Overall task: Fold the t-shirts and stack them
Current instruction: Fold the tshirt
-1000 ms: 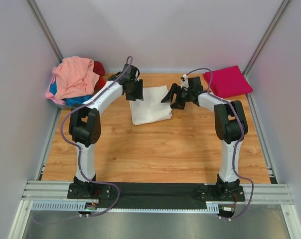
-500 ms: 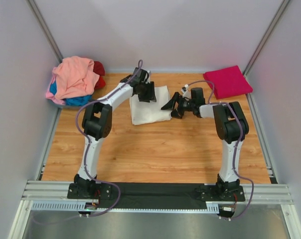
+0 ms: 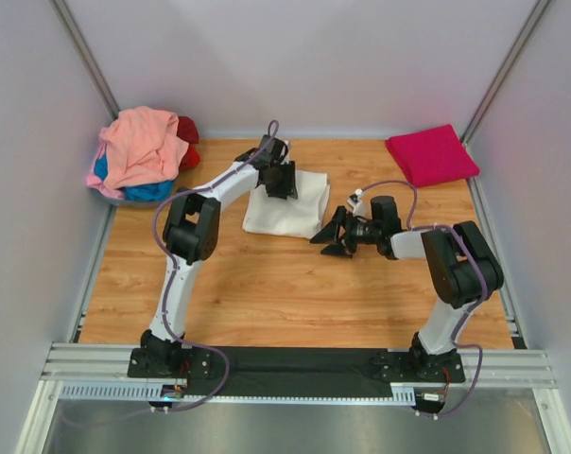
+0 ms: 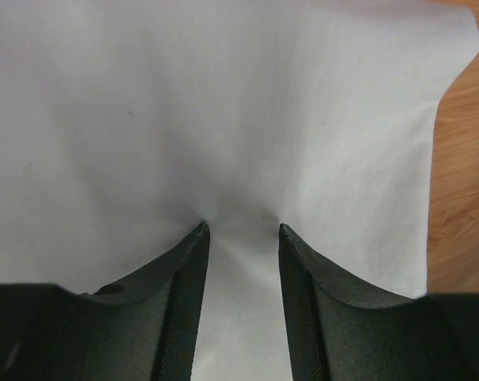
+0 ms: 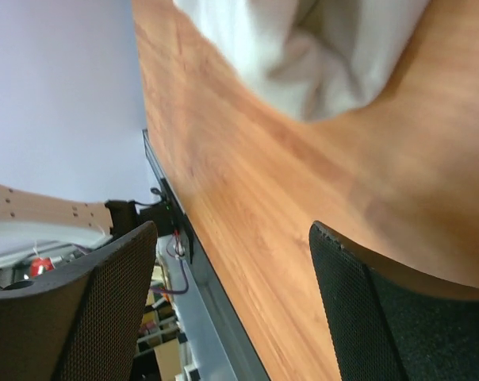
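Observation:
A folded cream-white t-shirt (image 3: pixel 290 210) lies on the wooden table at mid-back. My left gripper (image 3: pixel 281 180) is over its middle, its jaws part open and pressing on the cloth, which puckers at the fingertips in the left wrist view (image 4: pixel 241 228). My right gripper (image 3: pixel 331 236) is open and empty, low over bare wood just right of that shirt; the shirt's corner (image 5: pixel 319 55) shows ahead of its jaws (image 5: pixel 231 238). A folded magenta t-shirt (image 3: pixel 432 154) lies at the back right. A salmon-pink shirt (image 3: pixel 139 142), a blue one (image 3: pixel 148 191) and a red one (image 3: pixel 188 132) are heaped at the back left.
Grey walls close in the table on the left, back and right. A metal rail (image 3: pixel 295 364) with both arm bases runs along the near edge. The table's near edge and rail (image 5: pixel 184 262) show in the right wrist view.
My left gripper moved right over the shirt, and the cream-white shirt shifted and turned. My right gripper let go of nothing visible, drew back toward the near side and stayed at about the same height.

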